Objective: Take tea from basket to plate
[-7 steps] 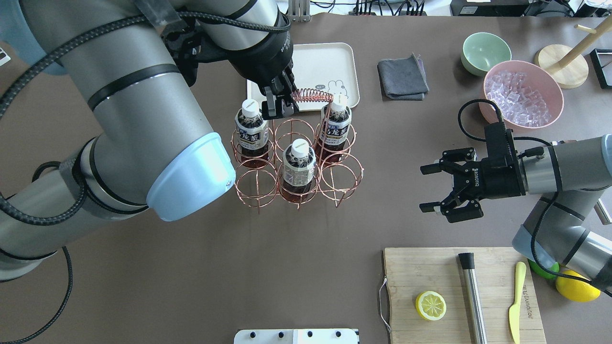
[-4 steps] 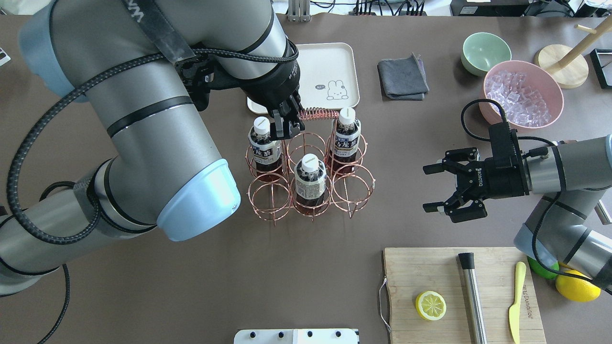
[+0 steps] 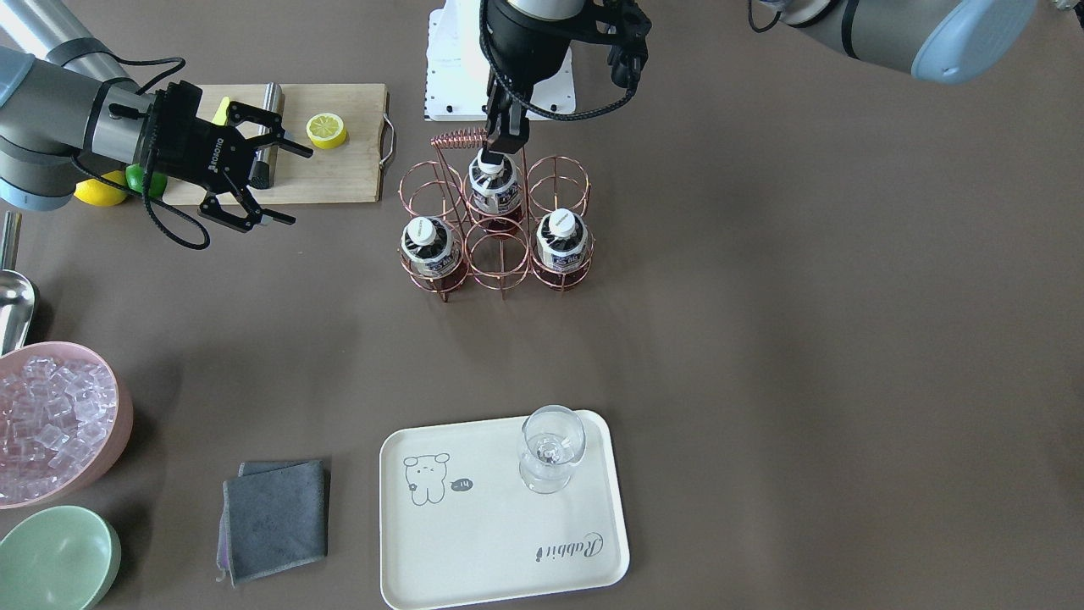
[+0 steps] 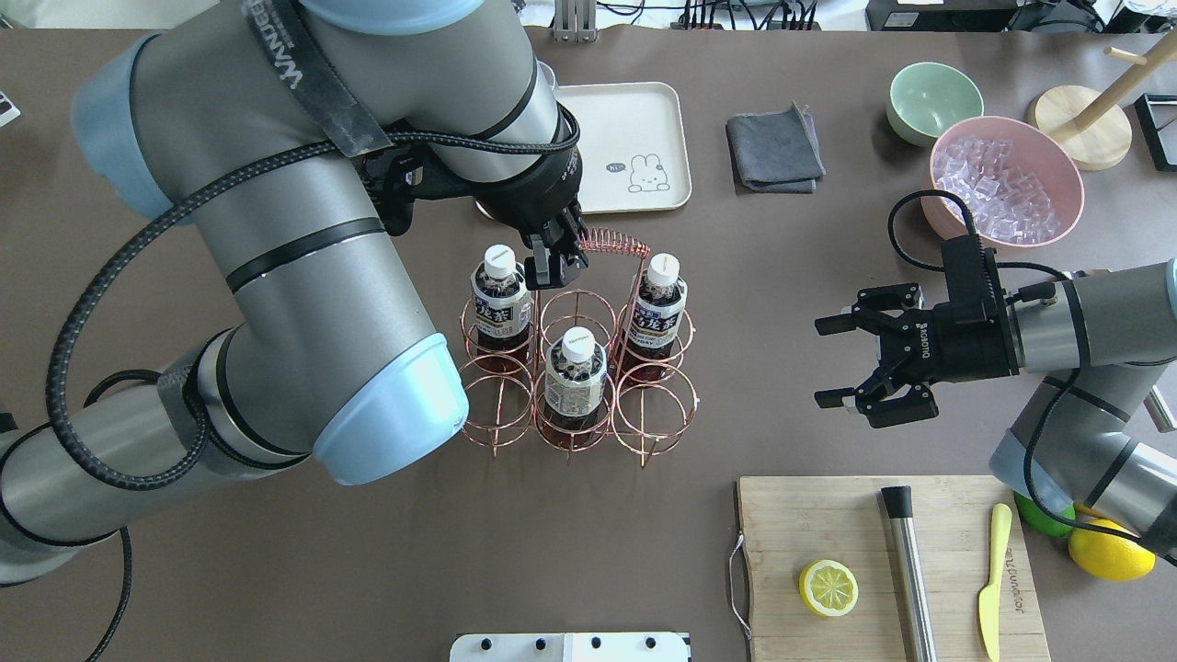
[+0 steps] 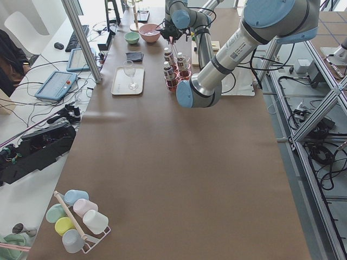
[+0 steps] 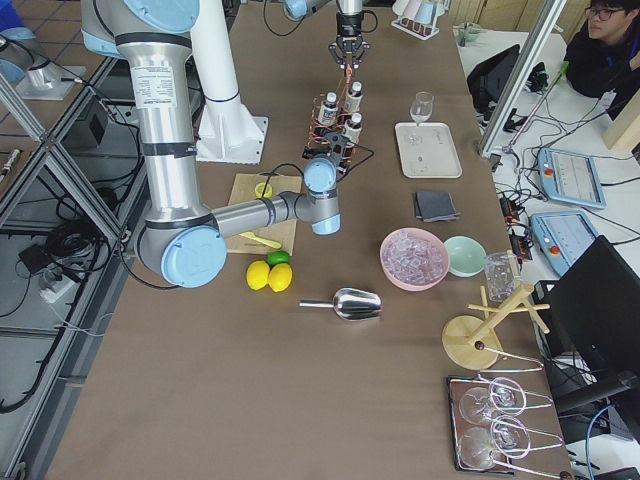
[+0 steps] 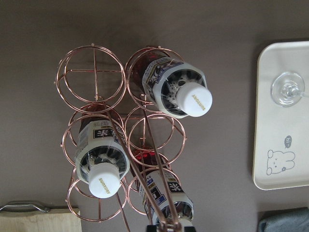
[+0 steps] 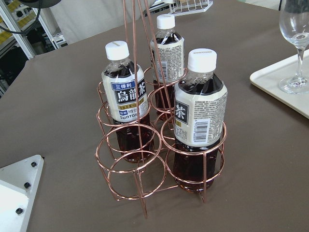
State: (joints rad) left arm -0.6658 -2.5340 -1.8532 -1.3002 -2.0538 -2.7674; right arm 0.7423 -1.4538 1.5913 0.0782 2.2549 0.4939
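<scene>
Since half a second ago the rose-gold wire basket of six ring cells has shifted toward the robot's side of the brown counter, farther from the cream rectangular tray with the cartoon rabbit. The left pincer has come with it, clamped on one end of the coiled wire handle. All the tea is in the basket, upright: a small clear plastic tea bottle with a white cap in the far-left cell, a second bottle in the far-right cell, and a third bottle in the near-middle cell. The right pincer hovers over bare counter well to the side of the basket, its fingers spread apart and holding nothing. From overhead the left arm hides part of the tray; the front-facing view shows a clear stemmed wine glass standing there. The left wrist view looks straight down the handle wires onto the caps. The right wrist view shows the basket side-on, with the dark blue print on the white labels. Whether its feet touch the counter cannot be told.
</scene>
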